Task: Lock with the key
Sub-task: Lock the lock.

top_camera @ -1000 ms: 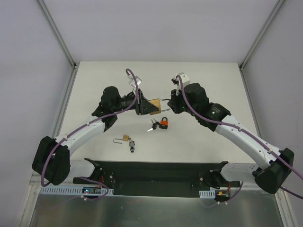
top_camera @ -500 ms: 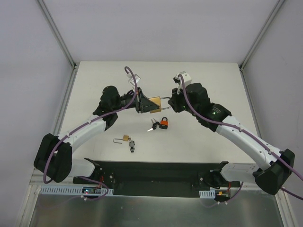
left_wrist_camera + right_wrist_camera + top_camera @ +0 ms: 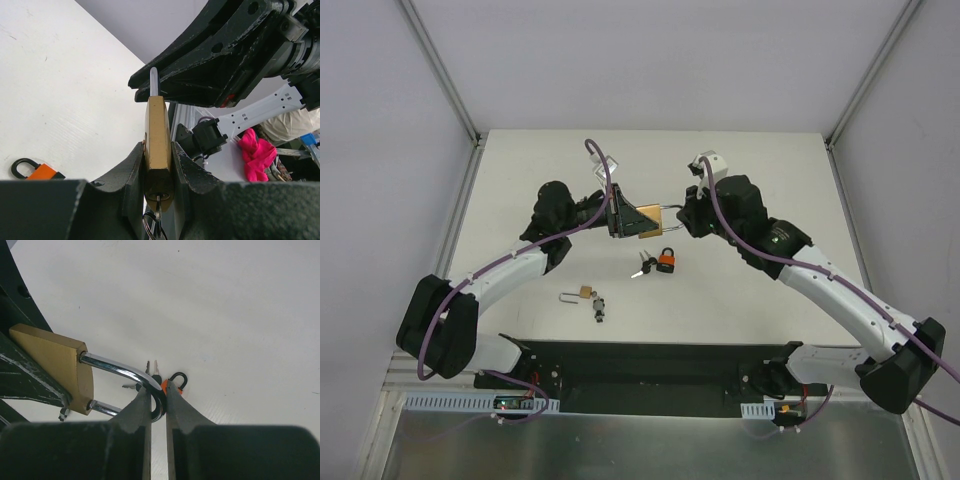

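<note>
A large brass padlock (image 3: 648,221) is held in the air between both arms. My left gripper (image 3: 623,221) is shut on its brass body (image 3: 158,142). A key (image 3: 158,204) sits in the keyhole at the bottom, with a key ring hanging below. My right gripper (image 3: 678,218) is shut on the bend of the chrome shackle (image 3: 131,372). Both shackle legs enter the brass body (image 3: 57,362) in the right wrist view.
A small orange padlock (image 3: 667,262) with black keys (image 3: 643,266) lies on the table below the held lock; it also shows in the left wrist view (image 3: 40,172). A small brass padlock (image 3: 579,294) with keys (image 3: 599,307) lies nearer the arm bases.
Both grippers and the brass padlock have shifted slightly up the table. The holds are unchanged.
</note>
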Tool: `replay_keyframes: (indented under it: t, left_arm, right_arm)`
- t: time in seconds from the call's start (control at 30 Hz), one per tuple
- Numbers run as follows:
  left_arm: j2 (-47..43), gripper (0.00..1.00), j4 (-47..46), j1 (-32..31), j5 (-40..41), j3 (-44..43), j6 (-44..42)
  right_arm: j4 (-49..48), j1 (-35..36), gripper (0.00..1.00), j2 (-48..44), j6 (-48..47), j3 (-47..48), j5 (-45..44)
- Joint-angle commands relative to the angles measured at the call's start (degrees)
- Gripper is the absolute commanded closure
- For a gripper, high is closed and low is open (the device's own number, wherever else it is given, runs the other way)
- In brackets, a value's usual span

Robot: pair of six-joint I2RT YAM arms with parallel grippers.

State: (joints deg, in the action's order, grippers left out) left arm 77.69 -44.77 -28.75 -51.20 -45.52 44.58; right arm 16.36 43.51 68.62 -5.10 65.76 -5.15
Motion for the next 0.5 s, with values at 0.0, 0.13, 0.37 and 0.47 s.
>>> replay_keyframes:
  t: [0.0, 0.13, 0.37, 0.47]
  left_arm:
    - [0.0, 1.0, -11.21, -2.36, -4.26, -4.05, 1.48]
    - [0.18, 1.0, -9.02, -2.89, -4.17, -4.67, -0.01]
    - [0.27, 1.0, -4.63, -3.33, -3.65, -5.19, -3.52]
    - [0.09, 1.0, -0.94, -3.42, -2.68, -5.37, -6.15]
  right_arm:
    - [-9.06, 3.25, 0.99, 0.28, 3.52, 1.22, 13.93]
    - [-9.06, 4.13, 0.99, 0.9, 3.08, 2.18, 15.34]
    - [-8.98, 5.01, 0.99, 0.64, 1.68, 2.53, 16.75]
    - [-9.06, 4.92, 0.99, 0.64, 1.94, 2.71, 17.8]
